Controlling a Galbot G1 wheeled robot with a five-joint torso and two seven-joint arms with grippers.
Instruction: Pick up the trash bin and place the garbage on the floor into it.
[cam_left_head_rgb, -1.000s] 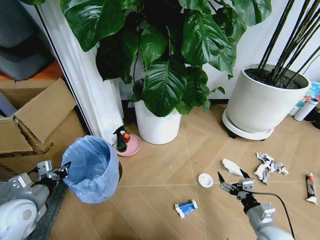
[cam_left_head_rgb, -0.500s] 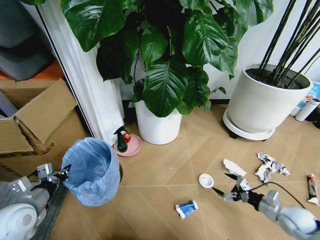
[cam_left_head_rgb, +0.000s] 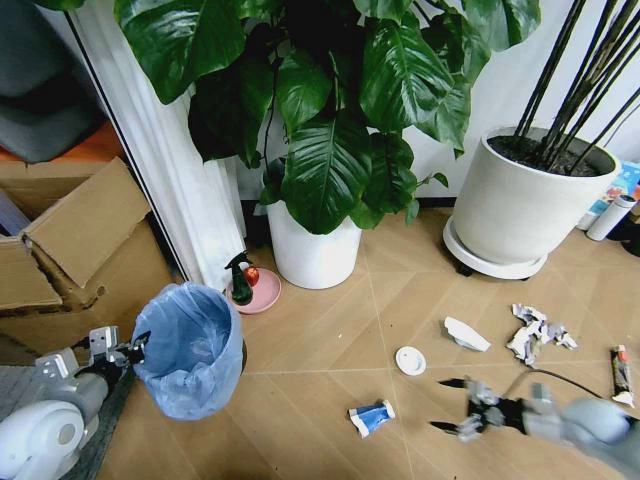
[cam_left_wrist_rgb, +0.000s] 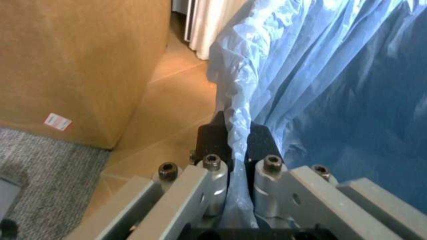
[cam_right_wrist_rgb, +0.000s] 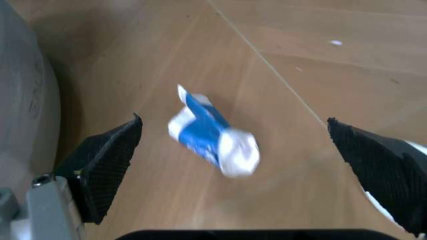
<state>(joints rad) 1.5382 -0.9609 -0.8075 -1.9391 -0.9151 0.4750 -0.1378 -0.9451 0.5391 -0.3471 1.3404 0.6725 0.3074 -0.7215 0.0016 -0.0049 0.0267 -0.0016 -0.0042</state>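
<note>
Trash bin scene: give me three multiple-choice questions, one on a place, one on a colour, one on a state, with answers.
1. Where is the blue-white packet?
A. inside the bin
B. on the floor ahead of the right tool
C. in a plant pot

2. What colour is the trash bin liner?
A. light blue
B. black
C. red

3. How is the left tool?
A. open above the floor
B. shut on the liner's edge
C. holding paper

Answers:
1 B, it lies between the spread fingers of the right tool in the right wrist view.
2 A, the crinkly bag is blue.
3 B, the fingers pinch the plastic.
</note>
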